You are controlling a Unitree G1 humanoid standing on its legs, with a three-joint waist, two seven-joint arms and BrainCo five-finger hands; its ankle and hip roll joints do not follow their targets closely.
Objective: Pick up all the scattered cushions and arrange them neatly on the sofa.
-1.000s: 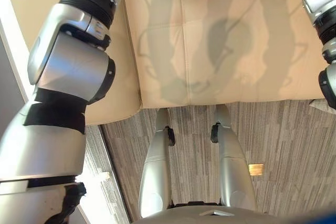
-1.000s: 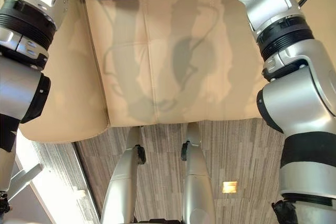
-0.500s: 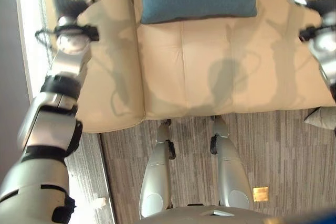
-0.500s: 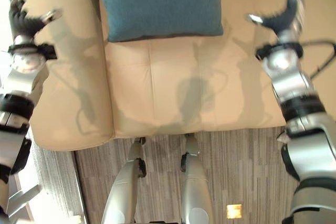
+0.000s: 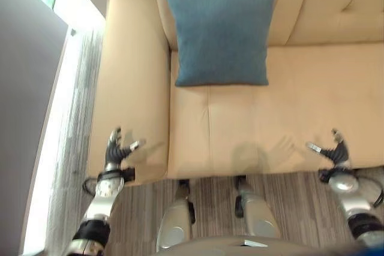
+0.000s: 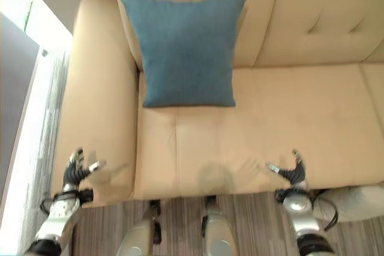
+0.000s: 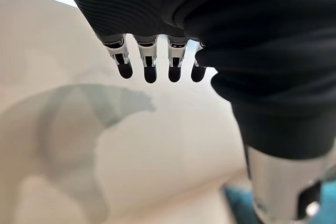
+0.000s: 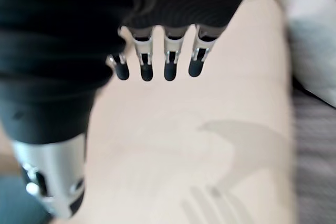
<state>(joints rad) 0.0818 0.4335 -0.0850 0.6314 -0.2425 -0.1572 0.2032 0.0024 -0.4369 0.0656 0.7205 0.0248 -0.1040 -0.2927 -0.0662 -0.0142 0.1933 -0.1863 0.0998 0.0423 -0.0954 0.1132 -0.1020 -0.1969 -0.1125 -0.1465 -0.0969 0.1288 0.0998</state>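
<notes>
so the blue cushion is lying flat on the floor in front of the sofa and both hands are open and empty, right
Not quite: the blue cushion stands on the sofa seat, leaning against its backrest, as the right eye view shows. The rest holds: the left hand and right hand are open and empty.

A matt woven cloth is seen on the blue cushion; smooth, leather-like upholstery covers the sofa.

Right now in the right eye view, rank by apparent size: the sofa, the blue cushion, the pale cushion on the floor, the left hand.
1. sofa, by far.
2. blue cushion.
3. pale cushion on the floor, partly cut off at the frame edge, so unsure.
4. left hand, smallest.
</notes>
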